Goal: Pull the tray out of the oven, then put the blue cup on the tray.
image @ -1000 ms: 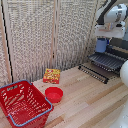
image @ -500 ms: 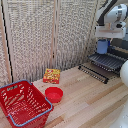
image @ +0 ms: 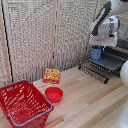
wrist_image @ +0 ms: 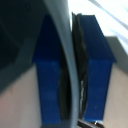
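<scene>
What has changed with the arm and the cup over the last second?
The arm has lowered the cup toward the tray. The gripper stays over the tray with the blue cup under it. The red basket, red bowl and the box have not moved.

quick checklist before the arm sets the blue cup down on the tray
1. Tray pulled out of the oven: ok.
2. Blue cup under the gripper, at the tray's near corner: ok.
3. Gripper shut on the cup: ok.
4. Cup bottom resting on the tray bars: cannot tell.
5. Red bowl, red basket and snack box away from the tray: ok.
</scene>
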